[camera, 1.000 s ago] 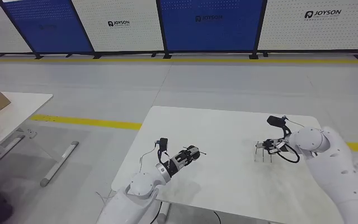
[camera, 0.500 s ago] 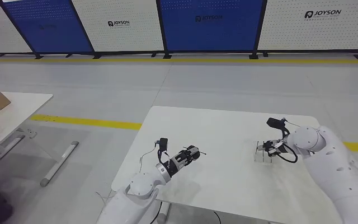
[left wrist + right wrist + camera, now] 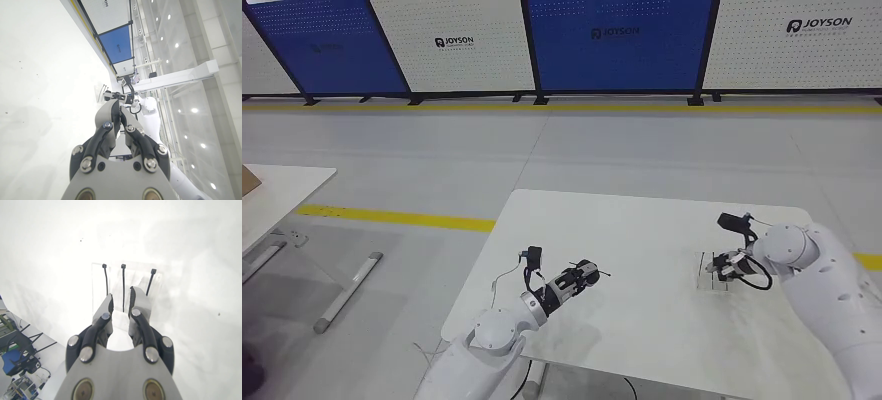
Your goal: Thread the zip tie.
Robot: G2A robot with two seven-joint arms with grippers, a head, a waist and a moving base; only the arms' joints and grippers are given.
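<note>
The left gripper (image 3: 588, 270) is seen closed almost fully on a thin black zip tie (image 3: 604, 272), held crosswise over the table (image 3: 642, 225)'s left half. The grippers are set well apart. The right gripper (image 3: 122, 293) is held part-open, astride the middle tie (image 3: 123, 285) of three laid on a clear plate (image 3: 97, 291); whether the tie is touched cannot be told.

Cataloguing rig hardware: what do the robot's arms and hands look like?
Glossy white arms, rounded joints, black cable loops at the wrists. Left hand and right hand: silver-grey metal, black linkages, shiny bolts, ribbed black pads.
</note>
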